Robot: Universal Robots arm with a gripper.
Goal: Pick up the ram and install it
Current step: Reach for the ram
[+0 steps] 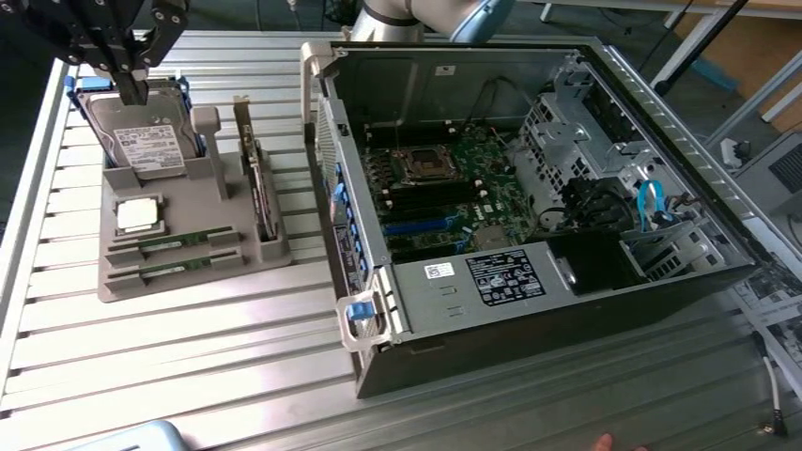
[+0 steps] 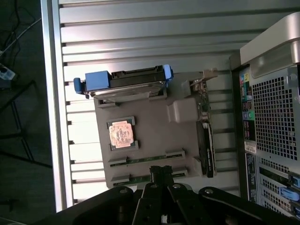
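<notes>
Two ram sticks [image 1: 169, 241] [image 1: 172, 269] lie side by side in slots at the front of a grey holder [image 1: 244, 258]. Each is a thin green strip. In the wrist view the same sticks [image 2: 145, 160] [image 2: 136, 178] sit just beyond my fingertips. My gripper [image 1: 130, 86] hangs high over the holder's far end, above the hard drive [image 1: 150, 141]. Its fingers [image 2: 161, 172] are pressed together with nothing between them. The open computer case [image 1: 501, 282] lies at the exterior view's right, its motherboard [image 1: 452, 183] exposed.
The holder also carries a square silver processor [image 1: 138, 214] and an upright green expansion card [image 1: 259, 183]. Everything rests on a ribbed metal table [image 1: 188, 357]. A pale blue object [image 1: 126, 437] sits at the table's near edge. A person's fingertip [image 1: 607, 439] shows at the bottom edge.
</notes>
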